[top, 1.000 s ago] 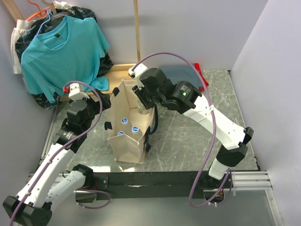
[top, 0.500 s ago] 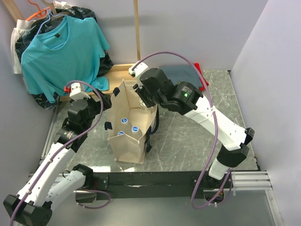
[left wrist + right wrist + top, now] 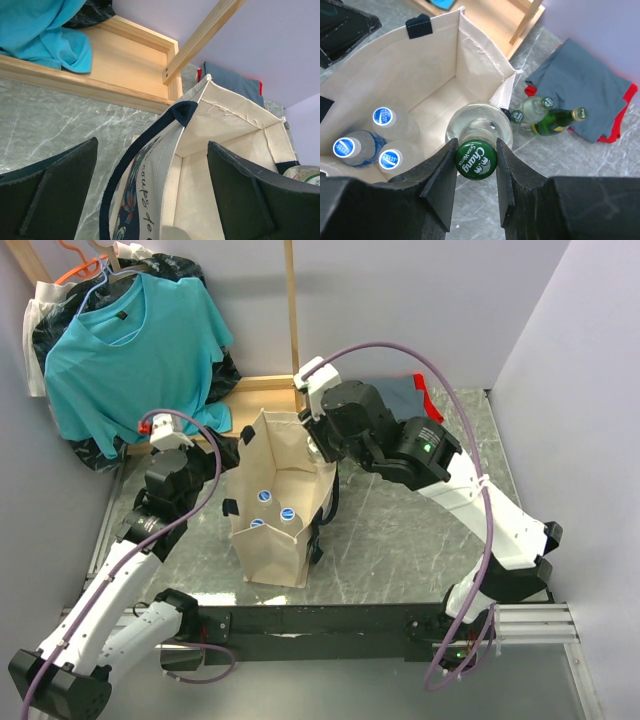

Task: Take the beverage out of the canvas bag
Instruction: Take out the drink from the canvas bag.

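The left gripper [image 3: 151,145] gapes wide astride the rim of the tall beige canvas bag [image 3: 270,545], holding nothing. The right gripper [image 3: 476,150], clamped on the green-capped clear glass bottle [image 3: 479,122], has lifted it over the far-right corner; marble table [image 3: 400,540] lies open rightward.

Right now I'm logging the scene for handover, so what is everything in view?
canvas bag: one, beige, upright mid-table
blue-capped bottles: three, clear, inside bag
green-capped bottle: one, clear, above bag's far corner
grey cloth: one, red-edged, far right
loose bottles: at least two, clear and green, beside grey cloth
T-shirt: one, teal, hanging far left
wooden frame: one, pale, behind bag
left gripper: black, open around bag's wall
right gripper: black, shut on green-capped bottle
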You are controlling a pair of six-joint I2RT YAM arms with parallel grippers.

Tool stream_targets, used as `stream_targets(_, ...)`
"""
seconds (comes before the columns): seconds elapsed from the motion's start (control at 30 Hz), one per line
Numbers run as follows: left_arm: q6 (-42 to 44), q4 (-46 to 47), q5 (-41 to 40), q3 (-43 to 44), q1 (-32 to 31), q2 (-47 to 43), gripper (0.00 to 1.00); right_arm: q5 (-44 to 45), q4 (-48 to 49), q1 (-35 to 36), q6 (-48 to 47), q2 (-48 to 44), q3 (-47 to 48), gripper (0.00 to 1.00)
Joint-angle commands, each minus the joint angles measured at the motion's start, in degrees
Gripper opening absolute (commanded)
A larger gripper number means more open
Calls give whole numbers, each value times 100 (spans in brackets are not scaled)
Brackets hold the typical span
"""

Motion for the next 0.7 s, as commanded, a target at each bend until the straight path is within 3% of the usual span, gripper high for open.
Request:
stream_targets(0.0, 49, 328, 132, 48, -15, 0, 96, 567, 1007, 35, -180, -579, 362, 0)
stream_targets(0.67, 22, 310, 185, 31, -15, -26, 96, 1358, 1279, -71, 75, -1132, -244, 0)
